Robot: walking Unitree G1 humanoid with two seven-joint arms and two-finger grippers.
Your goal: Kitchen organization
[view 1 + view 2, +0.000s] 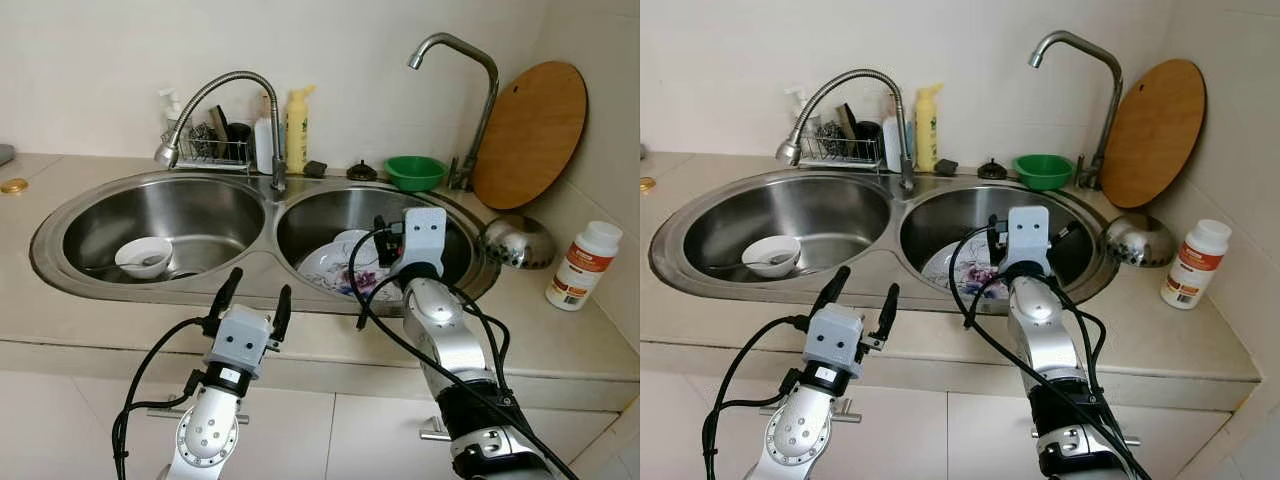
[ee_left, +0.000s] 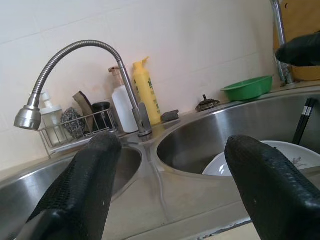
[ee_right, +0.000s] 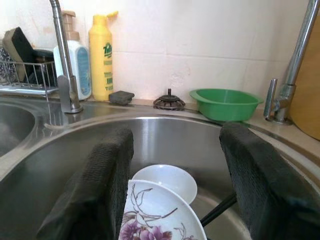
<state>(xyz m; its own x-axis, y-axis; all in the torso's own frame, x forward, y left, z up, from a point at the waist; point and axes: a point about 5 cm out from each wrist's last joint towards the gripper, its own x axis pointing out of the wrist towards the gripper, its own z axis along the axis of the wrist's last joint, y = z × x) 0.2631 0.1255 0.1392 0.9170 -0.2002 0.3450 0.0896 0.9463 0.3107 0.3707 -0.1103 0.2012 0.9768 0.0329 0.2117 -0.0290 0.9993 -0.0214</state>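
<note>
A stainless steel double sink (image 1: 60, 225) is set in the beige worktop (image 1: 560, 340). In its right basin lies a white plate with purple flowers (image 1: 330, 270), tilted, with its low edge toward the robot and its far edge leaning up on a small white bowl (image 3: 165, 181) behind it. A pair of black chopsticks (image 2: 303, 122) stands slanted in this basin just beside the plate; its long axis goes from the bottom of the basin up toward the right side.

The right gripper (image 3: 172, 200) is over the near edge of the right basin, just above the plate and pointing to the wall. Its jaws are spread wide and hold nothing. The left gripper (image 1: 254, 302) hangs in front of the worktop edge, before the ridge between the two basins, pointing upward. Its jaws are also spread and empty.

In the left basin is a white bowl with a spoon inside (image 1: 143, 256). A bent flexible steel tap (image 1: 215, 95) rises between the basins, and a tall steel tap (image 1: 470, 80) stands at the right corner. Behind the sink are a wire rack with sponges (image 1: 205, 150), a yellow bottle (image 1: 297, 130) and a green plastic bowl (image 1: 414, 172). A round wooden board (image 1: 530, 135) leans on the wall, with a steel bowl lying on its side (image 1: 518, 240) and a white bottle with an orange label (image 1: 582, 265) near it.
</note>
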